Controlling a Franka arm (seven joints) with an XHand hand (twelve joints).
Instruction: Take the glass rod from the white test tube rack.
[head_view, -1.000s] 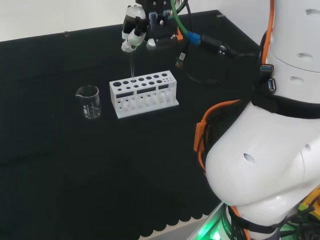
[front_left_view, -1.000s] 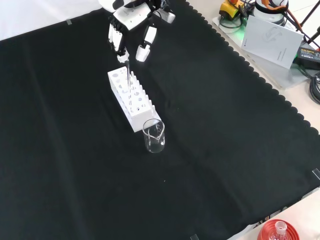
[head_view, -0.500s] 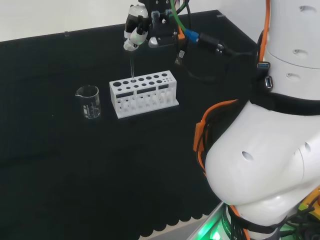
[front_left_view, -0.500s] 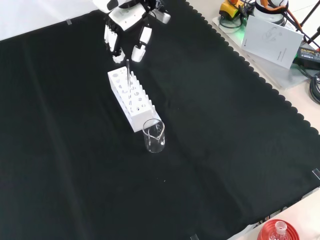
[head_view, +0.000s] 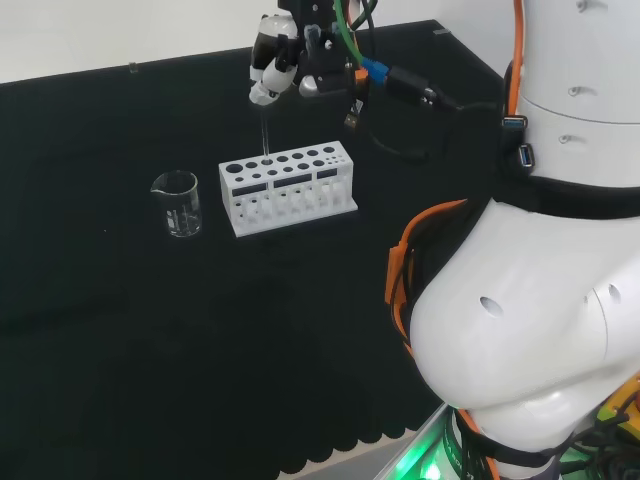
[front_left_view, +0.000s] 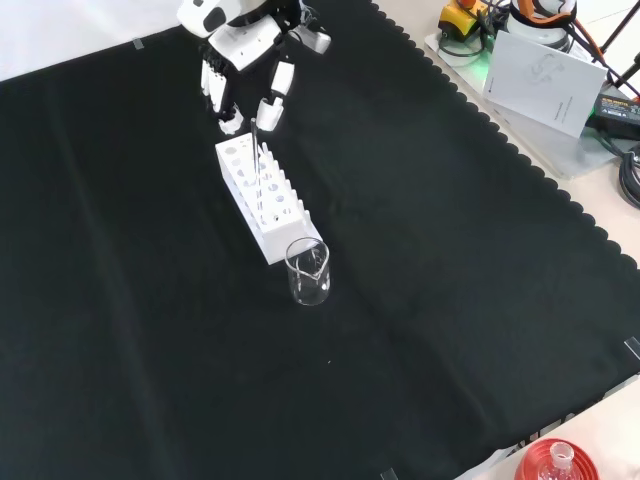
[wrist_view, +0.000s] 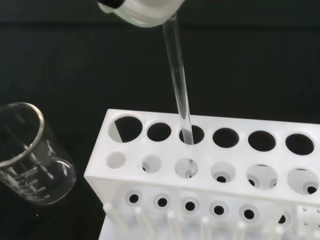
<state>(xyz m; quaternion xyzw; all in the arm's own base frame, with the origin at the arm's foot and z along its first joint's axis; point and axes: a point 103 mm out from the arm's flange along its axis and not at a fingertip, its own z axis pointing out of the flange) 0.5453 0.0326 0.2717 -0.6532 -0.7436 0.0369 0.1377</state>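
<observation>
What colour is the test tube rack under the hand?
White, the test tube rack stands out against the black cloth; the wrist view shows it best.

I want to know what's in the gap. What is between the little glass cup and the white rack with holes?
Nothing: in the front view the beaker stands just past the end of the white test tube rack, with bare black cloth between them.

Head view: beaker left of the rack; glass rod upright in a rack hole, hand above.
</observation>
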